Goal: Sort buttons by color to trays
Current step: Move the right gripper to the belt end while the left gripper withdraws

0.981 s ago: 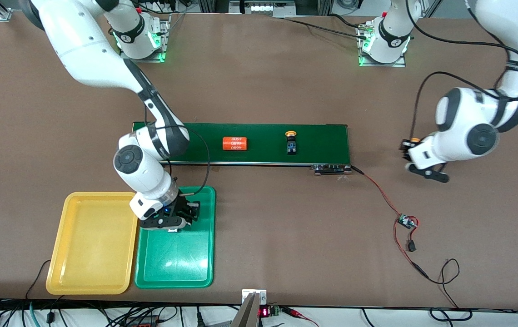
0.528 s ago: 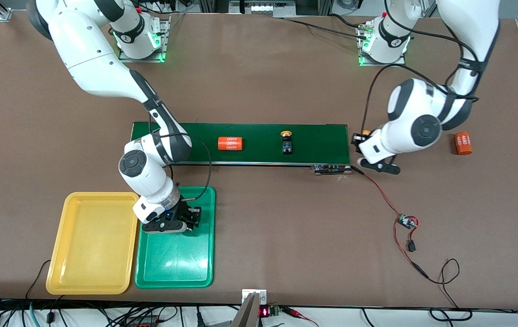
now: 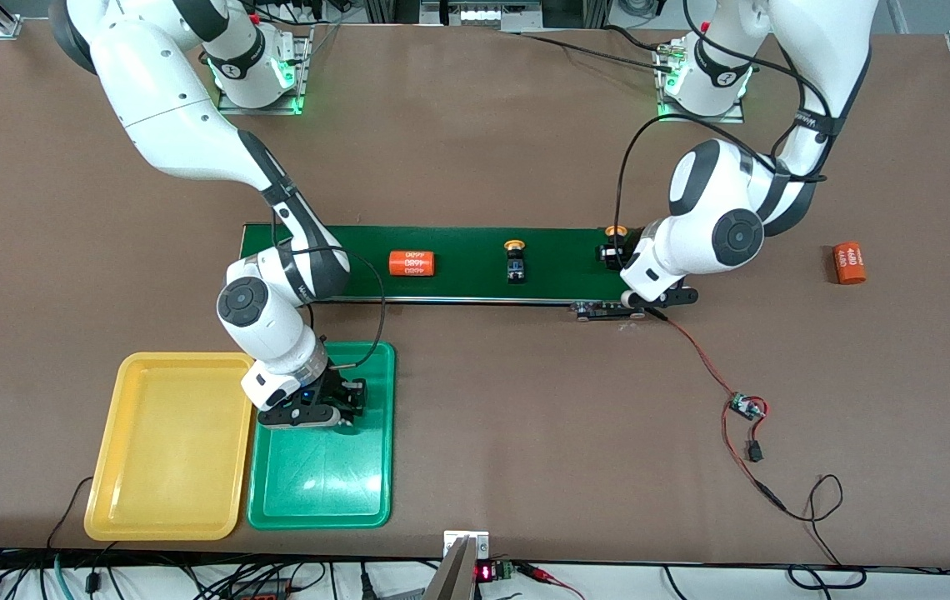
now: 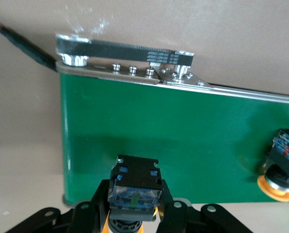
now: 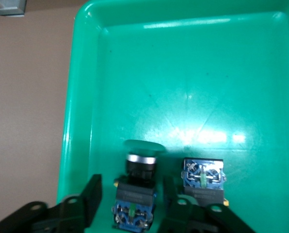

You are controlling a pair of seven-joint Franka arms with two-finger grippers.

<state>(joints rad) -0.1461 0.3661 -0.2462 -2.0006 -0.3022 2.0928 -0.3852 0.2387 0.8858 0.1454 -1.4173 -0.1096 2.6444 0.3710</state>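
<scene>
My right gripper [image 3: 342, 408] is open, low in the green tray [image 3: 321, 483]. A green-capped button [image 5: 137, 174] lies between its fingers [image 5: 91, 199], with a gap on either side. A second button [image 5: 202, 177] lies beside it in the same tray [image 5: 183, 73]. The yellow tray [image 3: 167, 450] next to it holds nothing. My left gripper [image 3: 612, 254] is shut on a yellow-capped button [image 4: 135, 187], over the end of the dark green conveyor belt [image 3: 475, 271] toward the left arm's side. Another yellow-capped button [image 3: 515, 260] lies on the belt mid-way; it also shows in the left wrist view [image 4: 281, 167].
An orange cylinder with white print [image 3: 412, 263] lies on the belt nearer the right arm's end. Another orange cylinder [image 3: 850, 263] lies on the table toward the left arm's end. A red-black wire with a small circuit board [image 3: 746, 407] runs from the belt's motor end.
My left arm has swung from the table at its end to over the belt's end, carrying the yellow-capped button. The cylinder and button on the belt have drifted toward the right arm's end.
</scene>
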